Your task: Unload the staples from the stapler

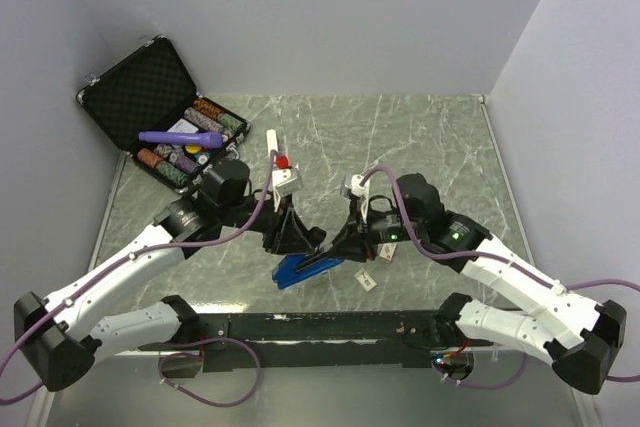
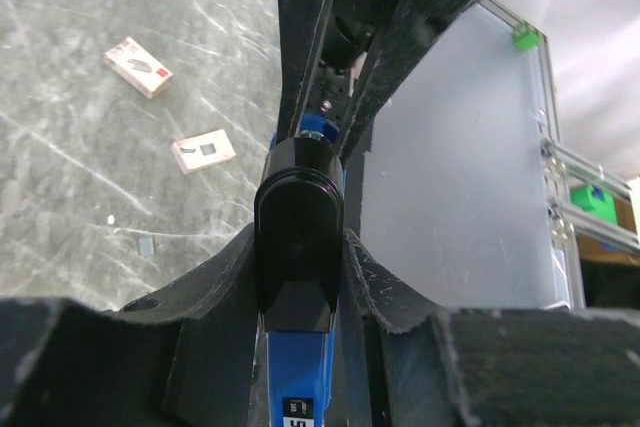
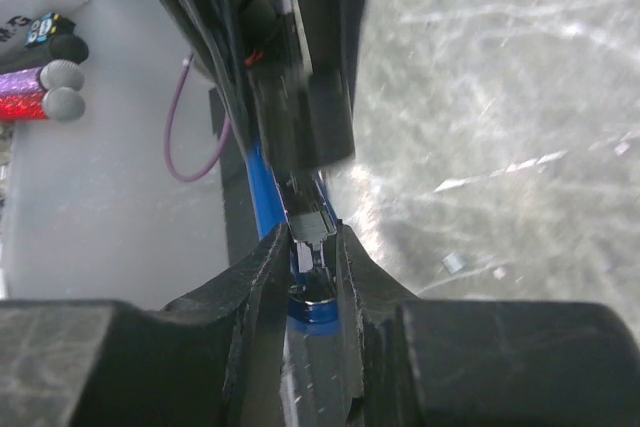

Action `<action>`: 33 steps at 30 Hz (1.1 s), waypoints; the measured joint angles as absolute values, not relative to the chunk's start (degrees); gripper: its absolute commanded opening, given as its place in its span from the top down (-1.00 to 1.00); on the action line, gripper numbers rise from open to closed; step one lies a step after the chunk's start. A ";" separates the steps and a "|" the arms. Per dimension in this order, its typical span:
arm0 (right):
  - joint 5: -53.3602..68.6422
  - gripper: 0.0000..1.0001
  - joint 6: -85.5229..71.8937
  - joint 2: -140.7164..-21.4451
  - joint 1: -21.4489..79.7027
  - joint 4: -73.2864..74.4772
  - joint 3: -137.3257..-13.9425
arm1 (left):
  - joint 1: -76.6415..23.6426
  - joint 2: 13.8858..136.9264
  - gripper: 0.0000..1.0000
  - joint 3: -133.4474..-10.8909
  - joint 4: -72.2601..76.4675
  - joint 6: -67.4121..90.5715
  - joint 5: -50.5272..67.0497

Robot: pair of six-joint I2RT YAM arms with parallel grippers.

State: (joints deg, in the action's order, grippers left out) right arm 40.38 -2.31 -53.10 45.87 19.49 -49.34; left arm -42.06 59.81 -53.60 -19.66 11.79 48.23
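Observation:
The blue stapler (image 1: 298, 269) is held up over the table between both arms. My left gripper (image 1: 292, 237) is shut on it. In the left wrist view its black end (image 2: 298, 227) sits pinched between the fingers, with the blue body running toward the camera. My right gripper (image 1: 347, 244) meets it from the other side. In the right wrist view the right gripper (image 3: 315, 247) has its jaws pressed against the sides of the stapler's open end, where a grey metal part (image 3: 312, 230) shows in the channel. I cannot make out the staples themselves.
An open black case (image 1: 140, 87) of poker chips, with a purple object (image 1: 182, 137) across it, stands at the back left. Small white cards (image 2: 138, 67) (image 2: 204, 150) lie on the marble table (image 1: 430, 137). Tiny grey bits (image 3: 452, 262) are scattered nearby. Walls enclose three sides.

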 measured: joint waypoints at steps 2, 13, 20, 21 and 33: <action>40.45 1.00 -3.42 -51.68 45.87 19.07 -46.83 | -42.04 57.87 0.99 -52.60 -18.85 12.93 46.70; 41.01 1.00 -8.19 -48.29 46.11 14.98 -39.57 | -42.04 50.65 0.99 -48.64 -6.02 21.04 39.00; 41.19 1.00 -12.01 -49.80 47.46 8.97 -36.99 | -42.04 47.81 0.99 -43.88 4.10 27.59 34.46; 41.12 1.00 -12.51 -50.39 47.90 8.32 -36.99 | -42.02 47.70 0.99 -43.22 5.63 28.56 33.87; 36.99 1.00 -12.51 -50.04 49.39 9.58 -37.98 | -42.04 51.03 0.99 -42.65 12.97 32.14 34.39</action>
State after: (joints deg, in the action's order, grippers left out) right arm 36.99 -12.51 -50.04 49.39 9.58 -37.98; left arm -42.04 51.03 -42.65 12.97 32.14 34.39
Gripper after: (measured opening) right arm 0.281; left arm 0.366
